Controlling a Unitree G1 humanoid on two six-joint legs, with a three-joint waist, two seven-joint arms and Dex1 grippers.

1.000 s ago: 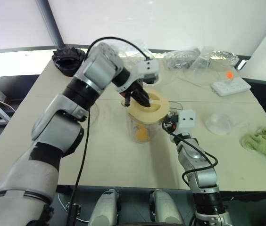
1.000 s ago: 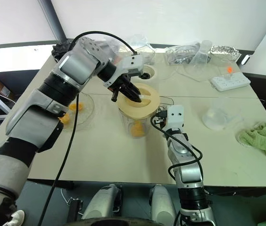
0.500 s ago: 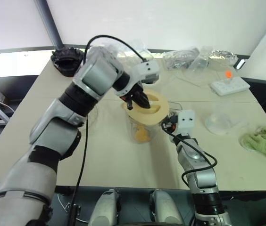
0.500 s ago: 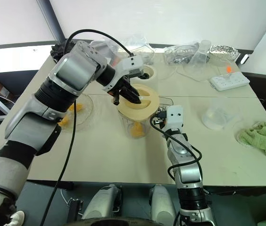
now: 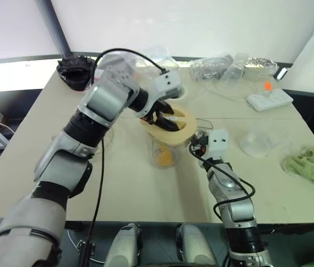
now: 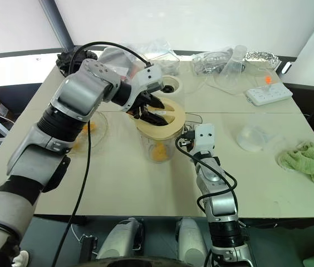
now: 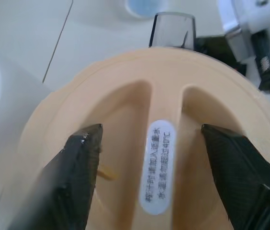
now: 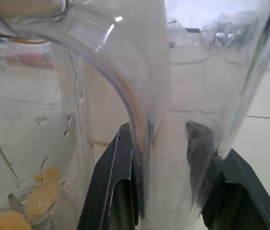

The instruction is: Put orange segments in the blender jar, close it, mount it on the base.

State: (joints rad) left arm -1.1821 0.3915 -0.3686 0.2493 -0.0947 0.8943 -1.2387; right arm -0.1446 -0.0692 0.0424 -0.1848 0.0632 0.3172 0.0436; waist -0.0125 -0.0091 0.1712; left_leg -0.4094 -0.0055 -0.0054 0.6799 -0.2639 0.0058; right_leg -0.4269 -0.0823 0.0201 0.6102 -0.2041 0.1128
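Observation:
The clear blender jar (image 5: pixel 164 149) stands mid-table with a cream lid (image 5: pixel 171 129) on its mouth. Orange segments (image 8: pixel 38 201) lie at its bottom, and more sit in a glass dish (image 6: pixel 88 131) to the left. My left gripper (image 7: pixel 150 132) hovers over the lid, open, one finger on each side of the lid's central ridge without touching it. My right gripper (image 8: pixel 161 136) reaches in level from the right and is shut on the jar's clear handle (image 8: pixel 144 96). The cream-white base (image 6: pixel 171 85) with its dark socket stands just behind the jar.
A white power strip (image 5: pixel 268 99) and crumpled plastic bags (image 5: pixel 224 67) lie at the back right. A clear dome (image 5: pixel 257 143) and a green cloth (image 5: pixel 313 167) sit to the right. A black object (image 5: pixel 73 69) rests at the back left corner.
My left gripper has opened and let go of the lid's ridge, its wrist turning a little. The lid stays on the jar. The right arm has not moved.

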